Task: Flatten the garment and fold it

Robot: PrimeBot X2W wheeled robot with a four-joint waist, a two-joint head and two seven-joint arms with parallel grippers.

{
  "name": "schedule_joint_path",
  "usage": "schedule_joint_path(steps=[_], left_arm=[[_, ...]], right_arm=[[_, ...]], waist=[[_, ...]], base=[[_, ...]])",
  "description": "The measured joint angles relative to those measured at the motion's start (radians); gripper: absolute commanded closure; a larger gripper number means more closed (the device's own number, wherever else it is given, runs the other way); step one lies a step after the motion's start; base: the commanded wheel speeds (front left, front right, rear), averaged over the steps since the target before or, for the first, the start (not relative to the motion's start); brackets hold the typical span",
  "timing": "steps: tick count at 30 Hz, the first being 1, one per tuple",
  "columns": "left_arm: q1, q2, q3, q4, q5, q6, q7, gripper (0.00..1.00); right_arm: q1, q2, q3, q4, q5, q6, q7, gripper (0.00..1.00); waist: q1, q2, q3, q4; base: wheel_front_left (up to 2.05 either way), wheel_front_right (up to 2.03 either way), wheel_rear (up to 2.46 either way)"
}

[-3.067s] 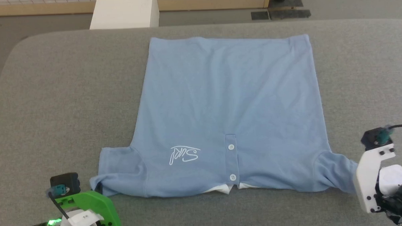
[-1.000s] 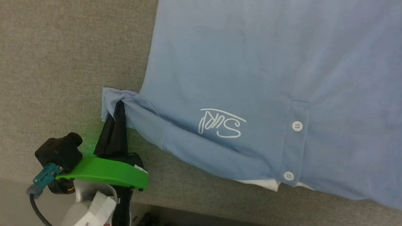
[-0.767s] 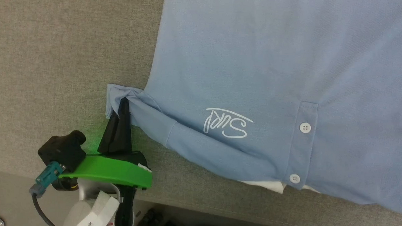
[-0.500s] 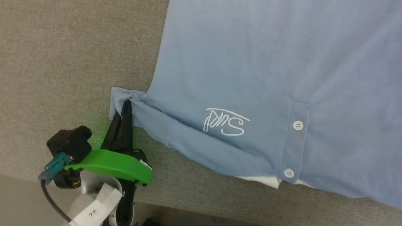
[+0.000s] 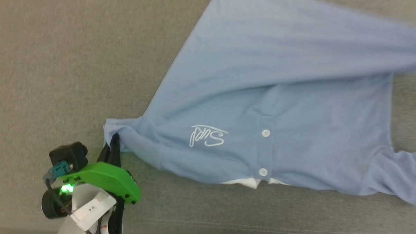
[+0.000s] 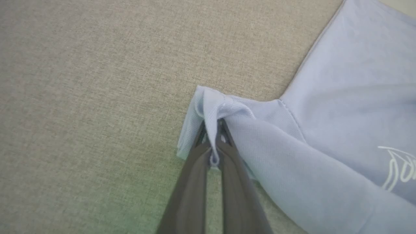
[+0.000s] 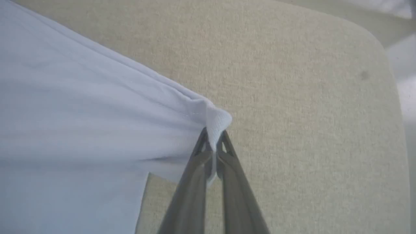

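Note:
The light blue garment [image 5: 263,104] lies front up on the grey padded table [image 5: 54,67], white collar at its near edge and a white cursive logo on the chest. One far corner is lifted and drawn over the body toward the right, leaving a diagonal fold. My left gripper [image 5: 113,139] is shut on the bunched left sleeve [image 6: 214,107], close above the table. In the right wrist view my right gripper [image 7: 213,139] is shut on a pinched hem corner of the garment [image 7: 97,123], held taut above the table.
The table's near edge [image 5: 232,230] runs along the bottom of the head view. Its rounded corner [image 7: 380,42] shows in the right wrist view, with pale floor beyond it. The garment's right sleeve [image 5: 404,179] lies crumpled at the near right.
The camera has shifted. A far corner of the garment has risen and swung across toward the right, making a diagonal fold. My left gripper still holds the left sleeve.

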Motion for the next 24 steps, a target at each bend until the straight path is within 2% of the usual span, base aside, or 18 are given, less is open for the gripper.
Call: schedule_joint_path(steps=[5,9,13,17,18,19,24], left_arm=[[0.032,0.003,-0.001,0.012,-0.012,0.009,0.012,1.00],[0.034,0.000,-0.009,0.027,-0.015,0.009,0.016,1.00],[0.033,-0.004,-0.018,0.056,-0.023,0.006,0.015,1.00],[0.033,-0.007,-0.023,0.085,-0.028,-0.003,0.015,1.00],[0.033,-0.007,-0.023,0.093,-0.031,-0.003,0.015,1.00],[0.033,-0.007,-0.024,0.099,-0.032,-0.007,0.015,1.00],[0.033,-0.008,-0.023,0.114,-0.035,-0.011,0.010,1.00]], right_arm=[[0.300,0.073,-0.027,-0.090,0.052,0.000,0.010,1.00],[0.463,0.147,-0.006,-0.122,0.081,0.000,0.025,1.00],[0.562,0.198,0.061,-0.115,0.109,0.000,0.050,1.00],[0.576,0.213,0.067,-0.109,0.117,0.000,0.045,1.00],[0.575,0.216,0.058,-0.112,0.119,0.000,0.031,0.53],[0.571,0.219,0.043,-0.118,0.122,0.000,0.014,0.00],[0.516,0.239,-0.062,-0.199,0.155,0.000,-0.136,0.00]], waist=[[0.0000,0.0000,-0.086,-0.063],[0.0000,0.0000,-0.136,-0.103],[0.0000,0.0000,-0.176,-0.126],[0.0000,0.0000,-0.204,-0.135],[0.0000,0.0000,-0.211,-0.136],[0.0000,0.0000,-0.217,-0.136],[-0.0001,0.0000,-0.242,-0.130]], base=[[0.00,0.00,0.00],[0.00,0.00,0.00],[0.00,0.00,0.00],[0.00,0.00,0.00],[0.00,0.00,0.00],[0.00,0.00,0.00],[0.00,0.00,0.00]])
